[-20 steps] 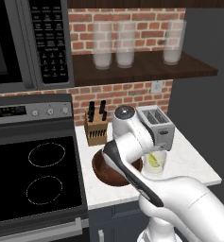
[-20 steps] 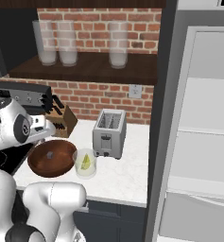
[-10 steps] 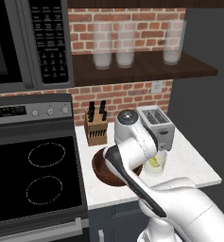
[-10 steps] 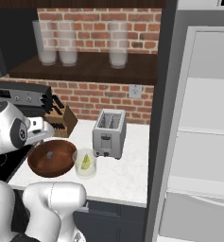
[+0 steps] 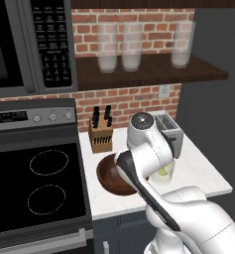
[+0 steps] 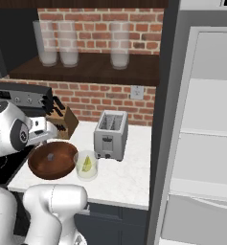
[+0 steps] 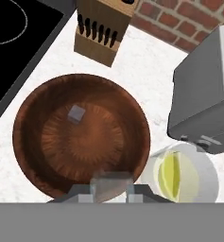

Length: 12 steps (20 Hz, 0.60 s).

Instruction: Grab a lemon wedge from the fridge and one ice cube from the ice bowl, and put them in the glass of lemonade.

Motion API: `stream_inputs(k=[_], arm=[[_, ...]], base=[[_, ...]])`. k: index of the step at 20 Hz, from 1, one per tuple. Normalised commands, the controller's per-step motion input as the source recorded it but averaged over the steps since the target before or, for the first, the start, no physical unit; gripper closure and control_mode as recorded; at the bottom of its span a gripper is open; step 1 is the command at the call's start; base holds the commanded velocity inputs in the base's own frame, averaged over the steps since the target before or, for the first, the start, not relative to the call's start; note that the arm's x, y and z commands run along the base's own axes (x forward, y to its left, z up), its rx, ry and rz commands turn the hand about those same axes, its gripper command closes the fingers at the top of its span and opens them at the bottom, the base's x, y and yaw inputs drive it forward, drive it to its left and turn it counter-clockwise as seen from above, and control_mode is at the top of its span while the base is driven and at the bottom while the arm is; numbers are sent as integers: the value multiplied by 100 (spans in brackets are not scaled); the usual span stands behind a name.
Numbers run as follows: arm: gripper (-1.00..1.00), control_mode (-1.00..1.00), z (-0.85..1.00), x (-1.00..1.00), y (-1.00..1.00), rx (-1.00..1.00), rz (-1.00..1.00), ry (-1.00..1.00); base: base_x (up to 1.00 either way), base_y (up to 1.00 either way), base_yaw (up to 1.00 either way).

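In the left base view my arm rises from the lower right and bends over the white desk (image 5: pixel 201 171). The ice bowl (image 5: pixel 113 174) sits near the desk's front left, half hidden behind my arm. The glass of lemonade (image 5: pixel 163 174) stands just beside it at 3 o'clock, with the toaster (image 5: pixel 166 128) behind at 12 and the knife block (image 5: pixel 101 134) back at 11 o'clock from the bowl.

In the right base view the ice bowl (image 6: pixel 52 159) and the glass of lemonade (image 6: pixel 86 165) are touching or nearly so, the glass at the bowl's 3 o'clock. The lemon wedge (image 6: pixel 87 164) stands upright inside the glass. At the right, the fridge (image 6: pixel 206 143) stands open, showing pale shelves.

In the hand view I look straight down. My claw (image 7: pixel 111 187), at 6 o'clock over the bowl's rim, is pinching a pale ice cube (image 7: pixel 111 182) between its tips. A second cube (image 7: pixel 77 114) lies inside the bowl (image 7: pixel 42 137), toward 11 o'clock of its centre. The glass (image 7: pixel 205 182) is at 4 o'clock, with the wedge (image 7: pixel 171 174) in it.
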Motion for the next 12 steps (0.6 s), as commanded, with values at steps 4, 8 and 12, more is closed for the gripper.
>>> stream_inputs(k=[4, 8, 12], arm=[[100, -100, 45, -14, -98, 0, -12, 3], [100, -100, 9, -1, -100, 3, -10, 17], [100, -100, 0, 0, -91, 7, -7, 22]], base=[[0, 0, 0], [0, 0, 0], [0, 0, 0]])
